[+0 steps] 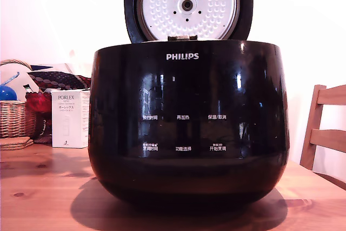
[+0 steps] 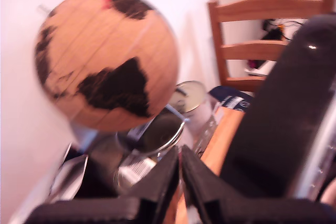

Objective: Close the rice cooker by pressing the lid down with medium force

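On the desk (image 1: pixel 43 187), filling the exterior view: cooker (image 1: pixel 188 123), logo facing the camera. Lid (image 1: pixel 188 5) upright at its back, dimpled silver underside showing; closing not begun, the whole press-down left. Gripper (image 2: pixel 181 169): absent from the exterior view; in the wrist view its fingers (image 2: pixel 163 177) are closed, tips touching, holding nothing, beside a black curved surface, probably the lid's back. Nearby: white box (image 1: pixel 70 118) and basket (image 1: pixel 17 114) toward the desk's far edge, chair (image 1: pixel 324 128), globe (image 2: pixel 107 59), glass jar (image 2: pixel 152 142). Nothing visibly blocks the lid.
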